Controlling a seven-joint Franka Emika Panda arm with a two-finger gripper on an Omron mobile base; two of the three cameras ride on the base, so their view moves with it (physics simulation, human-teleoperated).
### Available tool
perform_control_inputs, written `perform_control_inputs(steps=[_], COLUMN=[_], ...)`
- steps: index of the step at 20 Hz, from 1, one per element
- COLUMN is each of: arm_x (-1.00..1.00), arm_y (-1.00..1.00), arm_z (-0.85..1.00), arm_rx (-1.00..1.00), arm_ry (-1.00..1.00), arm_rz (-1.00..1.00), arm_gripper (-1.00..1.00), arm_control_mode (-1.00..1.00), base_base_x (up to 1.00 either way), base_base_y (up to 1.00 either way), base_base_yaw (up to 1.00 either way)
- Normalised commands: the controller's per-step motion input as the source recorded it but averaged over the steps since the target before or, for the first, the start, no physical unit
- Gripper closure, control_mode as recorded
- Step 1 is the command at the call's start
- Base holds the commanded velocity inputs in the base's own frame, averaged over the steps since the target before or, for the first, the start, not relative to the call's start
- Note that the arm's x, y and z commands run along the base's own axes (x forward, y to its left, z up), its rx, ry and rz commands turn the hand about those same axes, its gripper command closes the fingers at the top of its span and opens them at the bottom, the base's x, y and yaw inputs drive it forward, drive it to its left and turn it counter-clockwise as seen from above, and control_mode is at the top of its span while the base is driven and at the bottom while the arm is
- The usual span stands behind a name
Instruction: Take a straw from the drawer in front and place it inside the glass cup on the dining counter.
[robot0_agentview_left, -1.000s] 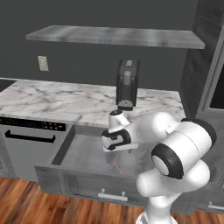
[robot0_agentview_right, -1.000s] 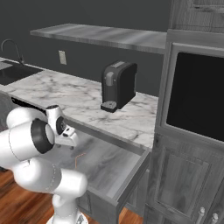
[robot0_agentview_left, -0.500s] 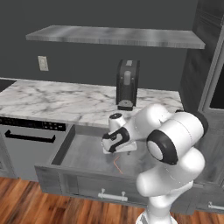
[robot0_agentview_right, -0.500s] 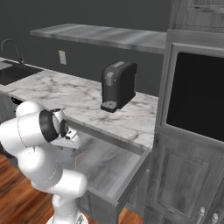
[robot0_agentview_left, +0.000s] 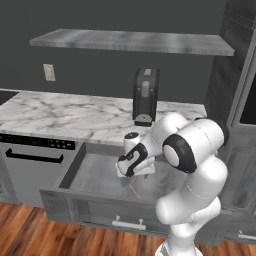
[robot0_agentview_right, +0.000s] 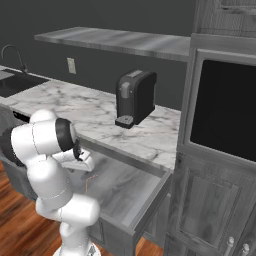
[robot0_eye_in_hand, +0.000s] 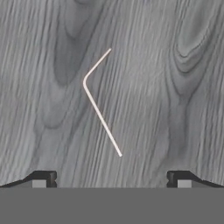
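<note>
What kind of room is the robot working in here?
Most likely a home kitchen, rendered in simulation. A coffee machine stands on a white marble counter, a sink faucet shows at the far left, and a built-in oven sits in the tall cabinets. The arm works over an open drawer.

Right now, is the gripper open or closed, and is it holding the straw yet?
Gripper: open, fingertips spread wide, holding nothing. The straw lies bent on the drawer floor ahead of it, untouched.
</note>
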Motion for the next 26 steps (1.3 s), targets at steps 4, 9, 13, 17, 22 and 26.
perform_control_inputs(steps=[4, 9, 13, 17, 22, 26], arm_x=[0.14, 0.27, 0.31, 0.37, 0.34, 0.24], arm_y=[0.03, 0.12, 0.08, 0.02, 0.00, 0.00], arm_z=[-0.22, -0.19, -0.22, -0.25, -0.28, -0.29], arm_rx=[0.00, 0.00, 0.00, 0.00, 0.00, 0.00], arm_ry=[0.00, 0.00, 0.00, 0.00, 0.00, 0.00], arm_rz=[0.00, 0.00, 0.00, 0.00, 0.00, 0.00], arm_gripper=[-1.00, -1.00, -1.00, -1.00, -1.00, -1.00], arm_control_mode=[-1.00, -1.00, -1.00, -1.00, -1.00, -1.00], base_base_x=[0.00, 0.00, 0.00, 0.00, 0.00, 0.00], base_base_y=[0.00, 0.00, 0.00, 0.00, 0.00, 0.00], base_base_yaw=[0.00, 0.00, 0.00, 0.00, 0.00, 0.00])
